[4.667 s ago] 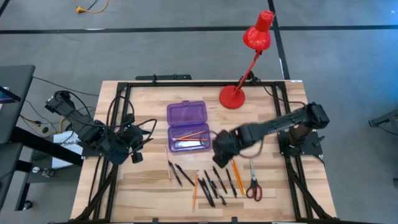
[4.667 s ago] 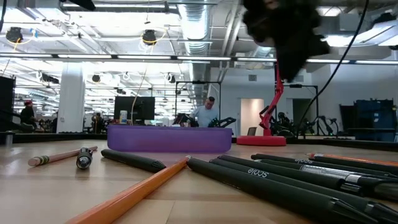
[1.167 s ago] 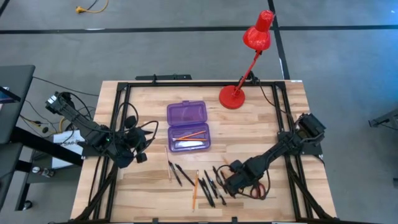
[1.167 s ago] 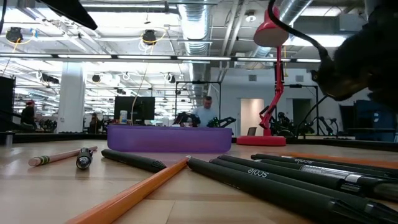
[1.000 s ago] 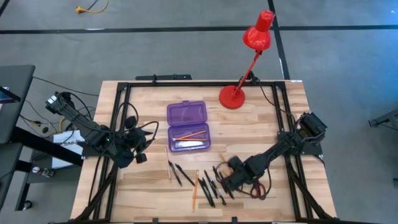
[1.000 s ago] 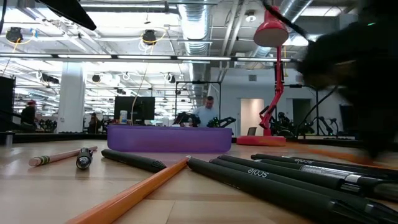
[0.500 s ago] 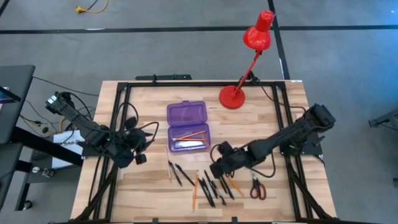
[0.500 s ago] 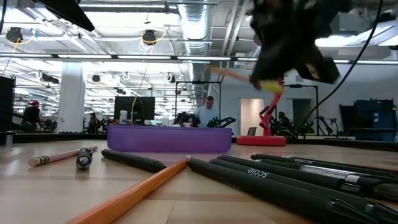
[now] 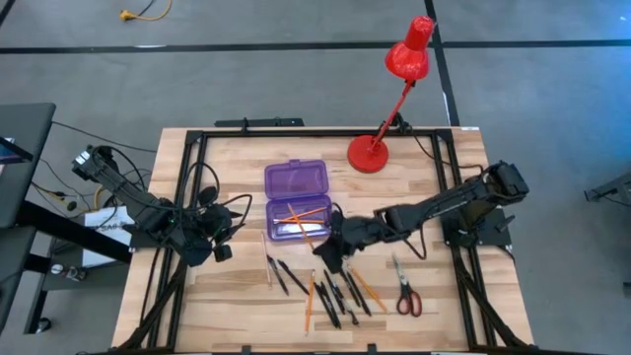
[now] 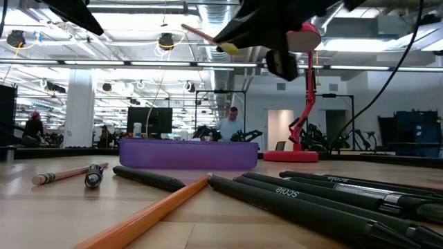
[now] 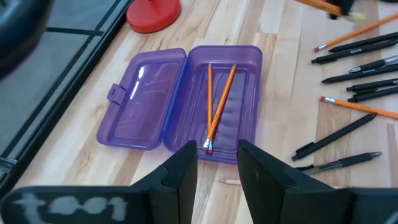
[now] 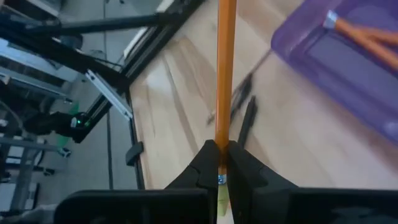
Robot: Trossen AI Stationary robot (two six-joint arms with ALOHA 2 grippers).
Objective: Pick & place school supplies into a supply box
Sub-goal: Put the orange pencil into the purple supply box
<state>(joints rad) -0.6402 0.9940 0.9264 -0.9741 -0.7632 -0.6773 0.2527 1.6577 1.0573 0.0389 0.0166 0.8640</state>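
Since half a second ago we see the right gripper (image 9: 326,240) has travelled leftward from above the loose pile to the near corner of the supply box (image 9: 298,200), its fingers (image 12: 239,169) pinched tight on an orange pencil (image 12: 225,74). At the far left of the table (image 9: 237,296) the left gripper (image 9: 219,229) waits near the edge, its fingers (image 11: 261,169) partly apart with nothing between them. Just right of it the purple box lies open, lid folded back toward the lamp side, with two orange pencils (image 11: 216,107) crossed inside the tray. Nearer the front edge lies the loose pile: black pens (image 9: 335,294) fanned among a few orange pencils (image 9: 310,304), and farther right the red-handled scissors (image 9: 404,293) lie well apart from the box. A red desk lamp (image 9: 373,151) stands on its round base behind the box, its head leaning out past the table's back edge. From table height the right arm is only a dark blur overhead, and the held pencil shows as a thin streak, so we can tell its tilt there; the pens in front are cut off by the frame. Light wood planks make the surface, ringed by a black frame; beyond is an open workshop with ceiling pipes, screens and a person (image 10: 228,127) seated far behind.
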